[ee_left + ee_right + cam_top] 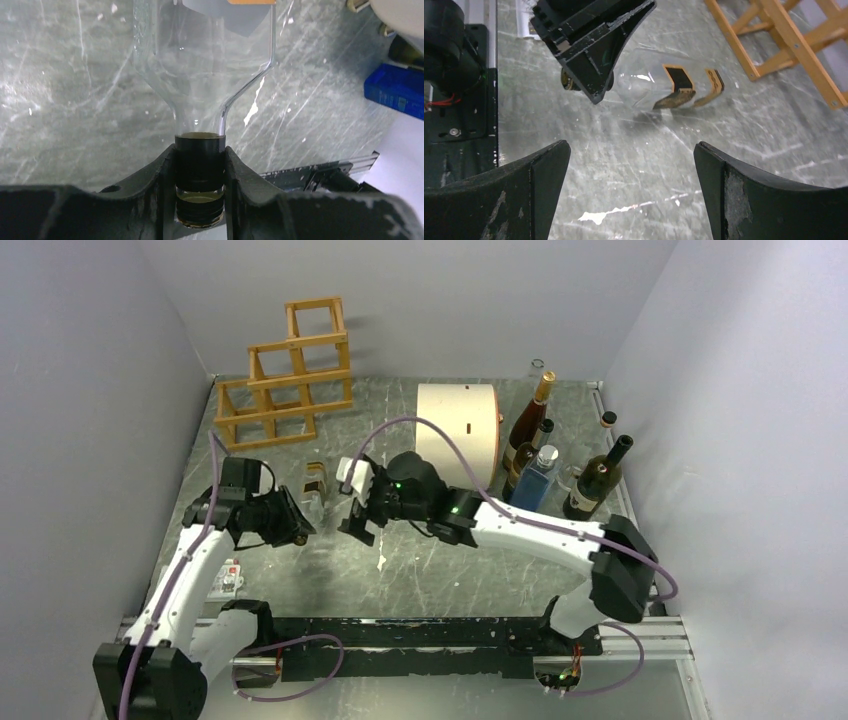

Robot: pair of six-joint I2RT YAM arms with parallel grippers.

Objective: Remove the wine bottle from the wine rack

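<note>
The honey-brown wooden wine rack (285,375) stands at the back left with no bottle showing in its cells; part of it also shows in the right wrist view (784,45). A clear glass wine bottle (315,485) with a dark cap and a gold-black label lies low over the table in front of the rack. My left gripper (300,522) is shut on its neck (200,165). The bottle's body (664,90) shows in the right wrist view. My right gripper (631,165) is open and empty just right of the bottle (360,502).
A cream cylindrical drum (458,430) stands at the back centre. Several bottles (560,455), one blue, stand at the back right. A small white item (229,578) lies near the left arm. Grey walls close in both sides.
</note>
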